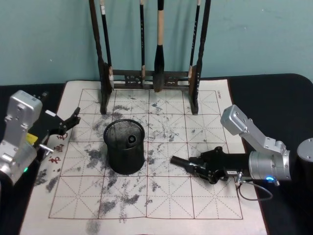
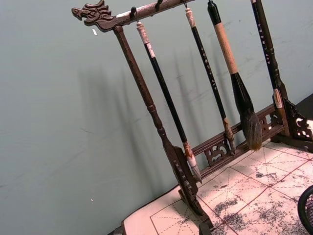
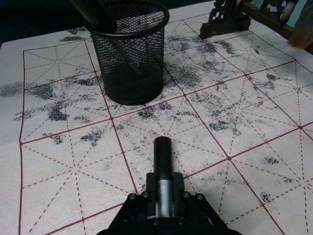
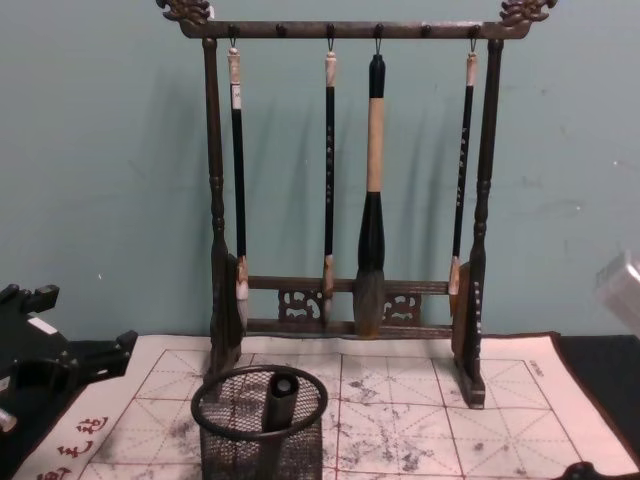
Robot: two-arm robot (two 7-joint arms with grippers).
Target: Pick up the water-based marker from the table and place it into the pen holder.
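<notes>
The head view shows a dark pen inside the pen holder (image 1: 124,159); the right wrist view shows it leaning on the rim. The right tool (image 1: 177,160) lies low on the mat (image 1: 195,200) beside the holder, closed on the marker. The left tool (image 1: 68,122) sits by the mat's left edge.

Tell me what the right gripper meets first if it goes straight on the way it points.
The right gripper, shut on the marker, points at the pen holder. The marker tip would likely meet its mesh wall first, though it may only graze one side.
</notes>
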